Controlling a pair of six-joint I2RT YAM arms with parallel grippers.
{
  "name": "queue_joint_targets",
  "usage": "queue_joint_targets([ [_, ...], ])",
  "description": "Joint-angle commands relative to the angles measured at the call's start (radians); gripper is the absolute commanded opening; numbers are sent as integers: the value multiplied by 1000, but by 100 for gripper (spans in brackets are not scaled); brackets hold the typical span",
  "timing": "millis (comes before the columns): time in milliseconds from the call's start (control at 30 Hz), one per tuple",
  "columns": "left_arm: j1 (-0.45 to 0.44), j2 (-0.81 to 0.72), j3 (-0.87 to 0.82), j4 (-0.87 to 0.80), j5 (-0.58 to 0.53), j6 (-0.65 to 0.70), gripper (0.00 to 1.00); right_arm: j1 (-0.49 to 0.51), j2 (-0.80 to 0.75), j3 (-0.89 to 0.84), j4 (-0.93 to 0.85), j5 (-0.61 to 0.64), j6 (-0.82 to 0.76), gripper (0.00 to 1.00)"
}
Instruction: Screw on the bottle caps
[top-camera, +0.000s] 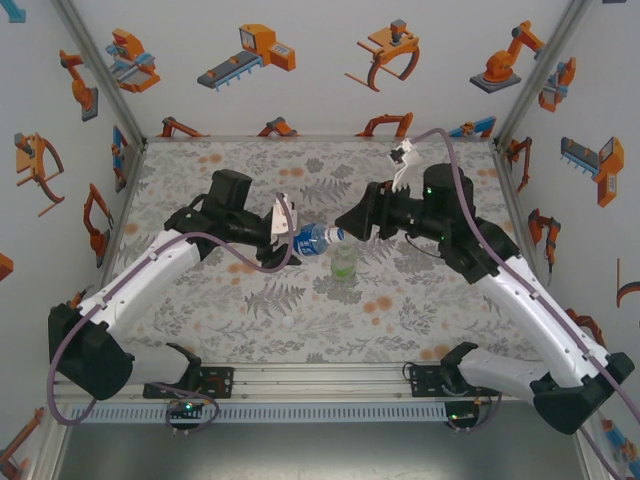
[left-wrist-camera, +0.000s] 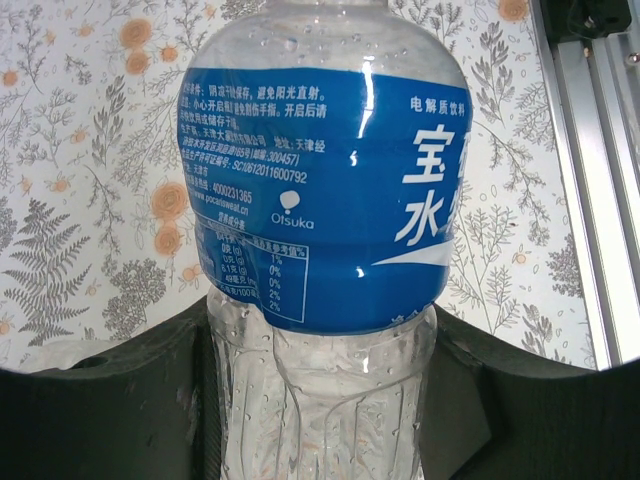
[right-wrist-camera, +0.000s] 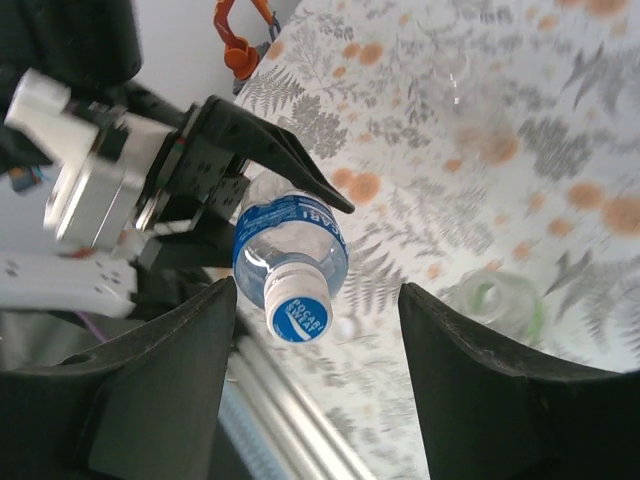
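Obs., one frame set.

Location: blue-label bottle (top-camera: 312, 238) sits at the centre of the top view, lying horizontal in the air above the patterned table (top-camera: 250, 300). Its neck points to frame right. Green-tinted bottle (top-camera: 344, 262) stands upright just below it, apart from both arms.

Left gripper (top-camera: 287, 230): clamped on the blue-label bottle. In the left wrist view the dark fingers (left-wrist-camera: 130, 400) press the clear ribbed body below the label.

Right gripper (right-wrist-camera: 315, 287): jaws apart, one finger on either side of the cap (right-wrist-camera: 300, 316), with a gap showing on both sides — not gripping.

Appearance: the bottle is small, clear plastic with a blue wrap printed in white characters, and droplets speckle the wall. No liquid level is visible. The cap is a small round white one with blue print on its top face, already seated on the neck at lower centre of the right wrist view. Whether it is fully tight cannot be told.

Handling, judged: the bottle is probably near empty, so light, and the thin wall should dent under a hard squeeze, making the ribbed lower body the stiffer place to hold. The cap is rigid but short and smooth-looking — take it by the side wall, fingers squarely opposed, or it may slip during twisting. The bottle may rotate in the left grip if torque builds.
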Motion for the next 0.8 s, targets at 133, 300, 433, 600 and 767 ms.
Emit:
queue_joint_targets([
  [133,-10,-27,24,-17,72,44,0,7,-56,0,38,-331,-700,61],
  [300,-14,-31,22,-26,84,59,0,7,-67,-27,4,-481,-962,61],
  [433,-14,-25,25,-26,100,57,0,7,-39,-31,-17,-512,-1019,61],
  [600,-15,-25,25,-30,101,60,0,23,-20,-69,26,-516,-993,55],
  [767,-17,-23,25,-32,102,61,0,32,-19,-90,40,-474,-981,47],
])
